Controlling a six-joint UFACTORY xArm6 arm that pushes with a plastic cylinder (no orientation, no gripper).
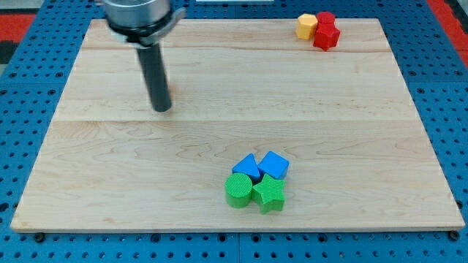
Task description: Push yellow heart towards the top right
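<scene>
One yellow hexagon (306,26) at top edge of board (219,139), touching red block (326,31); my tip (161,109) well left, holding nothing.

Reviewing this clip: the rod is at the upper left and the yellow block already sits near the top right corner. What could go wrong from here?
1. The yellow block touches the red block, so a push would likely move both.
2. Both sit close to the board's top edge; a hard push could slide them off.
3. My tip is far to the view's left, with something reddish peeking out beside the rod; I cannot tell what it is, and it might get dragged along.
</scene>
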